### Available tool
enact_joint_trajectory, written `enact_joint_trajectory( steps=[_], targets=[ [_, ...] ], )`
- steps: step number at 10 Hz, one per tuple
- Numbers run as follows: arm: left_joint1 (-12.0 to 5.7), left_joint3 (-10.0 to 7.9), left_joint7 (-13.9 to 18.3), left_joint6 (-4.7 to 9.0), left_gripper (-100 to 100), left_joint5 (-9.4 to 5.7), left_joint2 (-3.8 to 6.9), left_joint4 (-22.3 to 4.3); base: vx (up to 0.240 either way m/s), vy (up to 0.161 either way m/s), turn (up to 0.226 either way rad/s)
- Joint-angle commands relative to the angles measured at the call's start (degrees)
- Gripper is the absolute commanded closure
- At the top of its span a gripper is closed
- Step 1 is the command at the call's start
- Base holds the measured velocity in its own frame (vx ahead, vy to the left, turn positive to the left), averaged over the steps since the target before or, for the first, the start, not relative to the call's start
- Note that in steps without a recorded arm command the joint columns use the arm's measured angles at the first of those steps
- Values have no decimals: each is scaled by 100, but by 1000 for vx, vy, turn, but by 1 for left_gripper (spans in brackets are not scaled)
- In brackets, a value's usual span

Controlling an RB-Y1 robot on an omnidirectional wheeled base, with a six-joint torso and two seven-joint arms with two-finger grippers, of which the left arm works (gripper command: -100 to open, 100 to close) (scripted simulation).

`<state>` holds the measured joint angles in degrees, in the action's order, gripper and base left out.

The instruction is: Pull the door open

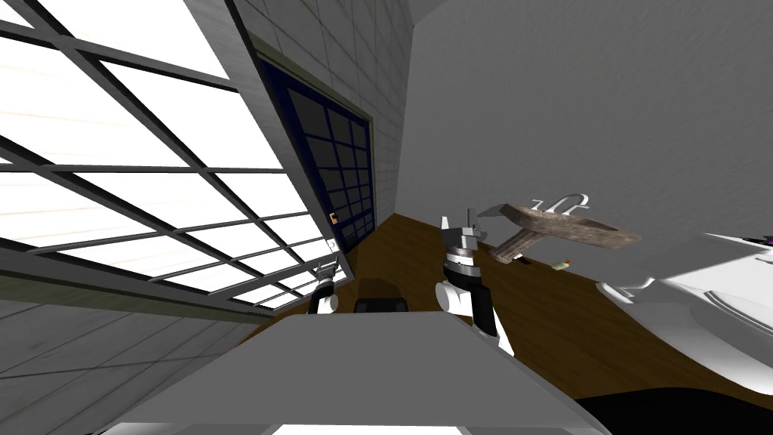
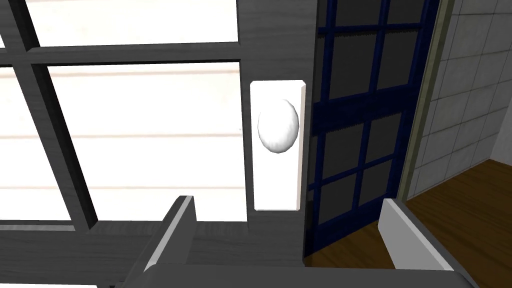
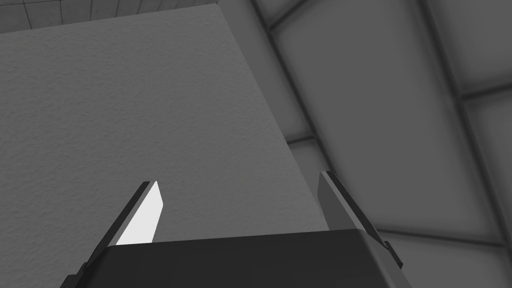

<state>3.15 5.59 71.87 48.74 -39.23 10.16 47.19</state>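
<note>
Door knob untouched, left end effector pointing at it, spread wide

you see the left gripper, fingers spread, clear of the white knob on the grey door; its white plate sits just beside a dark blue door

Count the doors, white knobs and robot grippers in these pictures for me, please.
Doors: 2 (grey-framed glazed door, dark blue door)
White knobs: 1 (white knob on the grey-framed door)
Grippers: 2 (left gripper, right gripper, both open)
Total: 5
</note>
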Motion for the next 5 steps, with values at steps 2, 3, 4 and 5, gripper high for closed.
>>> enact_joint_trajectory(
  steps=[2, 3, 4, 5],
  targets=[
    [70, -26, 228, 59, -100, -32, 192, -86, 182, 12, -82],
    [105, -39, 346, 90, -100, -48, 291, -131, 194, 16, -53],
    [143, -54, 470, 122, -100, -65, 396, -178, 203, 15, -96],
    [181, -68, 594, 154, -100, -82, 501, -224, 209, 12, -98]
  ],
)
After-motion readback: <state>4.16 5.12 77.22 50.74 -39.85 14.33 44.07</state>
